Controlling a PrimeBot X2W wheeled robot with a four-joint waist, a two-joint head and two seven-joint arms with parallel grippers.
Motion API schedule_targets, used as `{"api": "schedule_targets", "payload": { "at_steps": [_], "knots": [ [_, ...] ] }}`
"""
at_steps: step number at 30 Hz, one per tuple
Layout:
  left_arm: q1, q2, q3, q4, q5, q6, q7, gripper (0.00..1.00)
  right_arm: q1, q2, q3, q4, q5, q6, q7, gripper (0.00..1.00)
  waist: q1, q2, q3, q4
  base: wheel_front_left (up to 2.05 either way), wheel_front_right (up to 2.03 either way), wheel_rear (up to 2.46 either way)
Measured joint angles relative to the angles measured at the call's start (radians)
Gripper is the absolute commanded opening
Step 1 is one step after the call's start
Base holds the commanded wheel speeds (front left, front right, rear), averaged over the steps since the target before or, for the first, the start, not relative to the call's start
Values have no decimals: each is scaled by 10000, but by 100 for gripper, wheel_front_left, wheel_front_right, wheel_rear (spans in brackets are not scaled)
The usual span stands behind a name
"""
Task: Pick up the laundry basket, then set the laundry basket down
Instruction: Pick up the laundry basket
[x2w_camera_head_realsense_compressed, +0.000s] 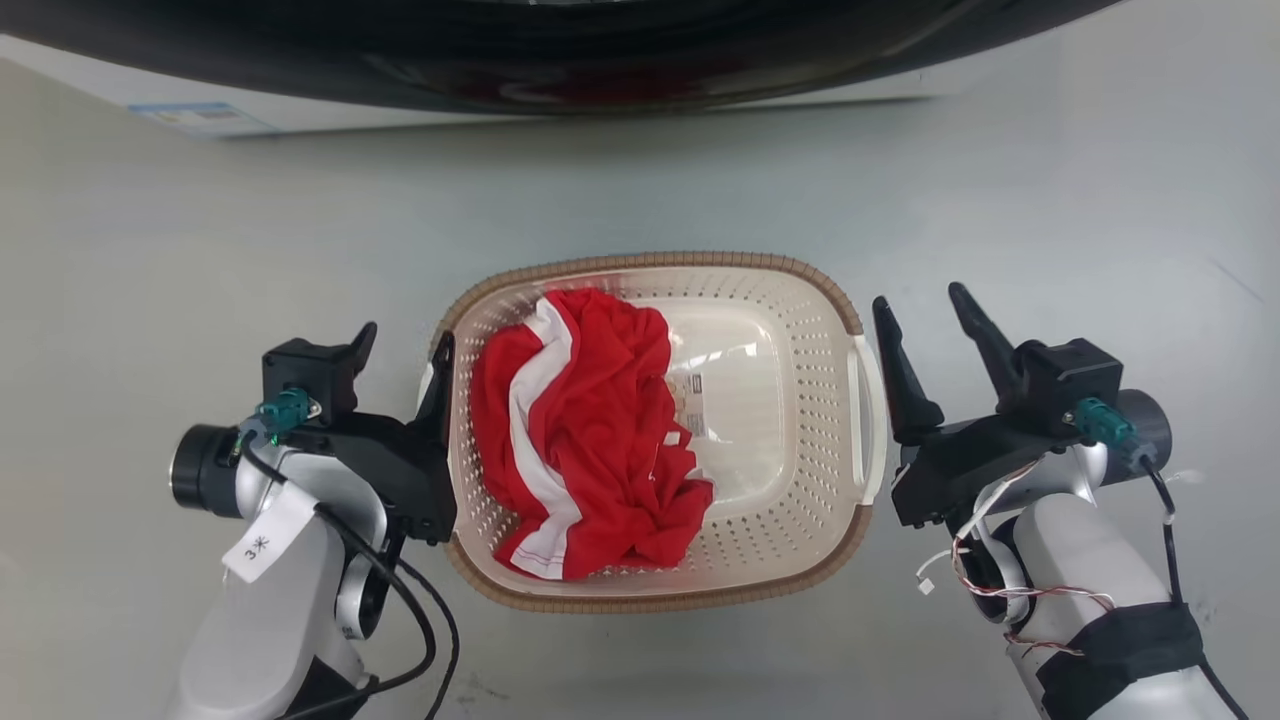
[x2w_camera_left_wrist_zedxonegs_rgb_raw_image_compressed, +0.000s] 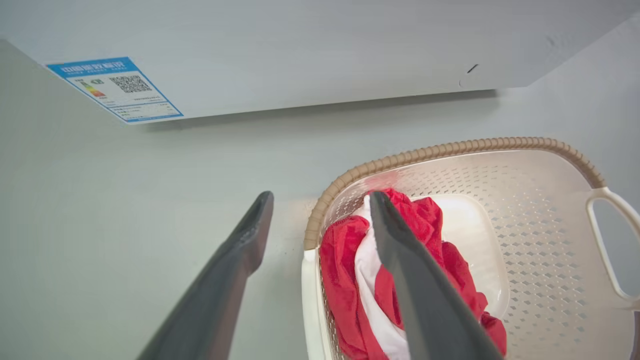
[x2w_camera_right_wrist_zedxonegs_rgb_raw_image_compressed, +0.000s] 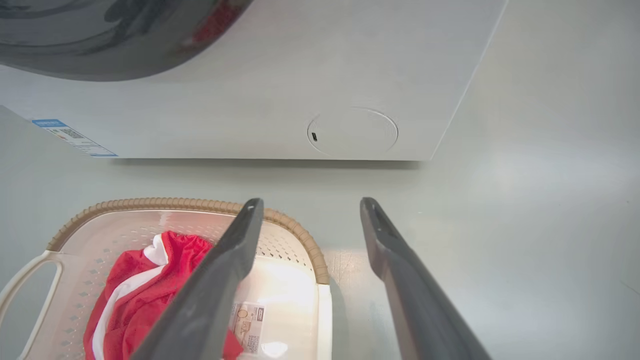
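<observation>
Open floor (x2w_camera_head_realsense_compressed: 150, 260) either side of laundry basket (x2w_camera_head_realsense_compressed: 650, 262), washing machine (x2w_camera_right_wrist_zedxonegs_rgb_raw_image_compressed: 300, 75) beyond it, red cloth (x2w_camera_head_realsense_compressed: 590, 430) heaped in its left half

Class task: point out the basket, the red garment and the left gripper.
basket (x2w_camera_head_realsense_compressed: 640, 260), head view, far rim.
red garment (x2w_camera_head_realsense_compressed: 610, 400), head view, middle of the cloth.
left gripper (x2w_camera_head_realsense_compressed: 407, 337), head view, midway between fingertips.

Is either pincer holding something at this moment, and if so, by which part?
Nothing is held. The left pincer and the right pincer are both open, one at each side of the laundry basket.
</observation>
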Motion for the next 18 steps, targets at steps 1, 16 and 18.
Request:
{"api": "schedule_targets", "payload": {
  "at_steps": [1,16,18],
  "knots": [
    [-14,-15,-17,176,-6,-36,0,100,-33,19,13,134,0,48,0,100,1,0,104,-12,0,0,0],
    [-685,-109,-71,2357,-176,-431,-253,100,-402,301,454,1755,-33,244,-61,100,-1,-1,1110,-146,0,0,0],
    [-757,-113,-71,2495,-240,-435,-268,100,-444,314,462,1860,-33,244,-65,100,-1,0,1157,-151,0,0,0]
  ]
}}
